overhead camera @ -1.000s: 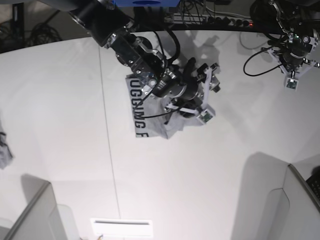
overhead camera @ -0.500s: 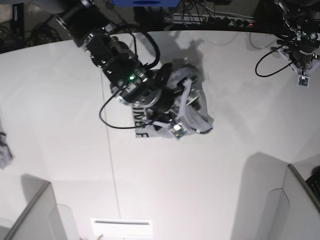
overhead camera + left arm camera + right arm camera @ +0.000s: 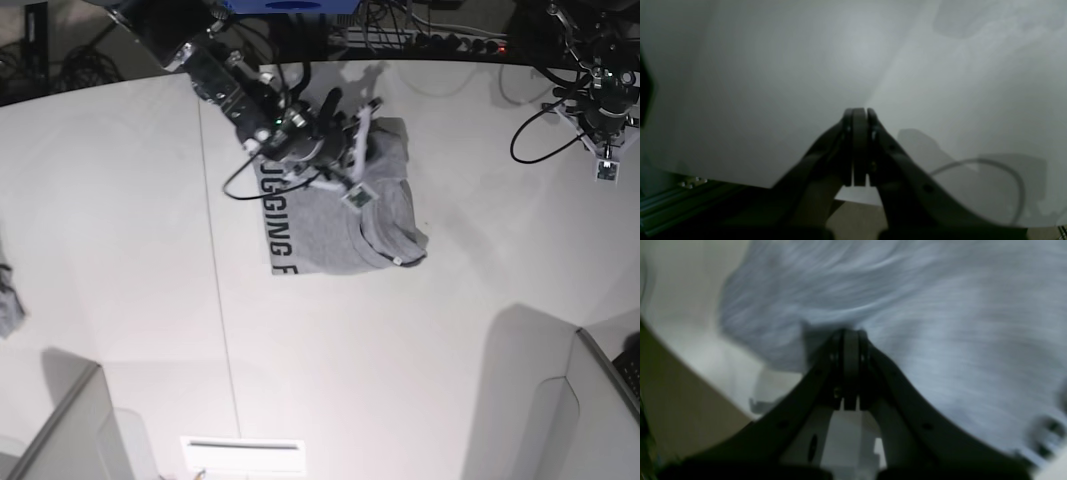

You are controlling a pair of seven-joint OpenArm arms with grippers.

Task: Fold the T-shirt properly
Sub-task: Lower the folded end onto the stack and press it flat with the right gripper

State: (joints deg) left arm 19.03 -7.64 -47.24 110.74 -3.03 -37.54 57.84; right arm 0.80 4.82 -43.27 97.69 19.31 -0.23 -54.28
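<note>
The heather-grey T-shirt (image 3: 335,220) lies folded on the white table (image 3: 420,330), with black block lettering along its left edge and a rumpled fold at its right. It fills the blurred right wrist view (image 3: 940,323). My right gripper (image 3: 352,150) hovers over the shirt's far part. Its fingers (image 3: 850,340) are pressed together, with no cloth seen between them. My left gripper (image 3: 602,125) is at the far right, away from the shirt, shut and empty above bare table (image 3: 858,111).
A small grey cloth scrap (image 3: 8,300) lies at the left edge. Grey bins stand at the bottom left (image 3: 80,430) and bottom right (image 3: 600,400). A white sheet (image 3: 243,455) lies at the front edge. Cables and a power strip (image 3: 420,40) run along the far edge.
The right-wrist arm has swung across the shirt and drawn back toward the far edge. The shirt now lies flatter, with more of its grey surface showing. The left arm has hardly moved.
</note>
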